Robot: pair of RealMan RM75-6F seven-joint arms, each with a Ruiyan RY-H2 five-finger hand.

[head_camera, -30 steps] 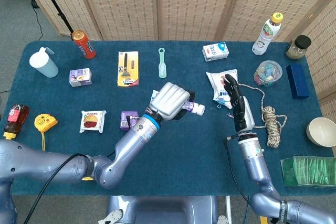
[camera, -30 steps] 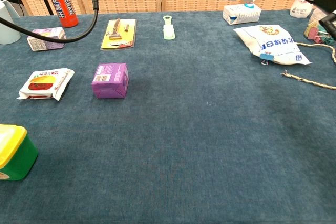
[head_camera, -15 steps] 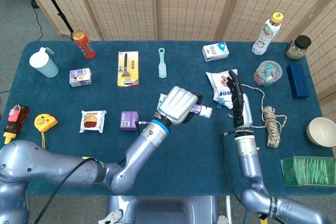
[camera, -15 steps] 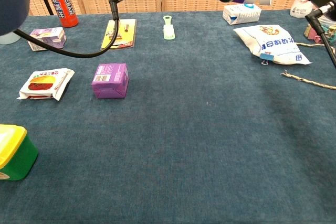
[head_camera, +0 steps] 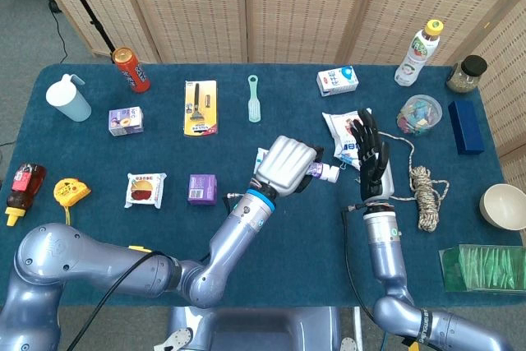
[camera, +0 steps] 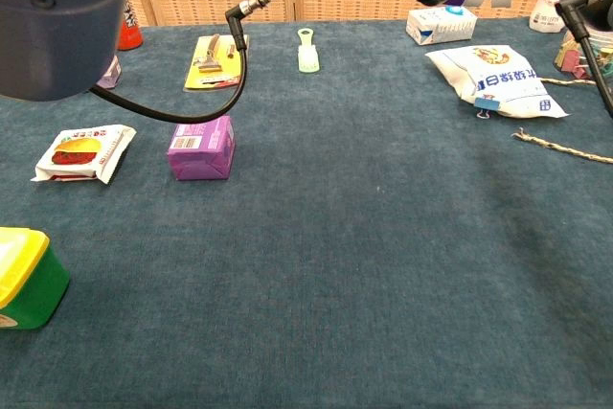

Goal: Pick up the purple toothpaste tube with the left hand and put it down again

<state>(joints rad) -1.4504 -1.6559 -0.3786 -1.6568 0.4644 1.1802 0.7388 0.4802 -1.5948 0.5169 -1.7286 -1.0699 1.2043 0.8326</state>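
- One tube: the purple toothpaste tube (head_camera: pixel 322 173) is off the table, high above its middle, lying level with its white cap to the right.
- The left hand (head_camera: pixel 288 166) wraps its middle; likely light, soft and slick, so grip the firmer cap end.
- The right hand (head_camera: pixel 369 156) holds nothing, fingers spread and pointing level toward the back of the table.

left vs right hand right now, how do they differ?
The left hand grips the purple toothpaste tube; the right hand holds nothing. The left hand's fingers are curled round the tube; the right hand's are spread and point level toward the back of the table. The left hand looks silver, the right hand black. Both hang above the blue table, clear of it, near the white pouch.
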